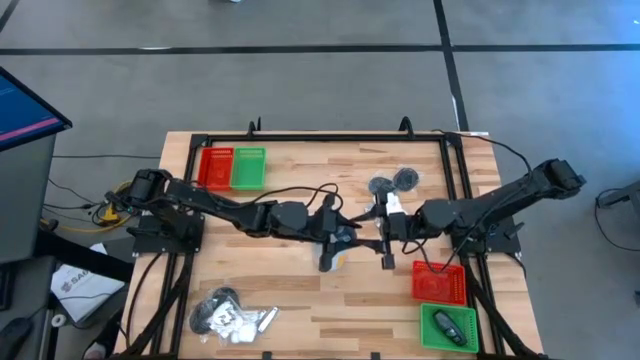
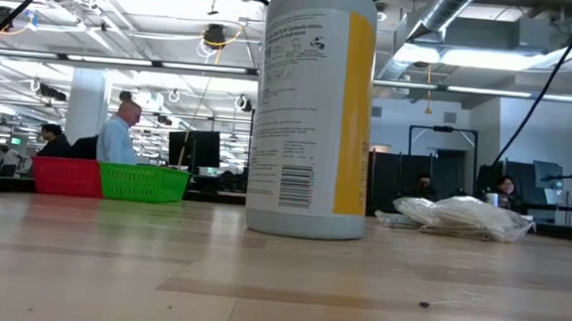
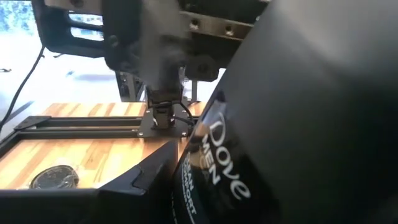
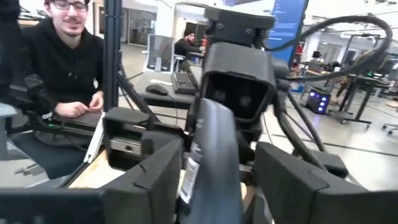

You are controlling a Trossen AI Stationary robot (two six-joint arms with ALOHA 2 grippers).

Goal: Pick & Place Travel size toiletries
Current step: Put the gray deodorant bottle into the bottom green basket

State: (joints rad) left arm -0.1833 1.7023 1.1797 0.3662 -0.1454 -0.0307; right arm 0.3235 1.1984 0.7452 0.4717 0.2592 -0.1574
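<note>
A dark Dove container (image 3: pixel 267 124) is clasped by the left gripper (image 1: pixel 334 236) over mid-table. It is flanked, untouched, by the spread fingers of the right gripper (image 1: pixel 386 240)

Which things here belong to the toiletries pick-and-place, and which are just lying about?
Job: Dove stick between left gripper and right gripper, mid-table; dark round pieces; toiletry pile; dark item in green tray; red tray beside it.
Lying about: white bottle; cables off the table.

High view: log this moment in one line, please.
stage: arms meet at table centre | left gripper: shut on dark Dove Men item | right gripper: at same item
</note>
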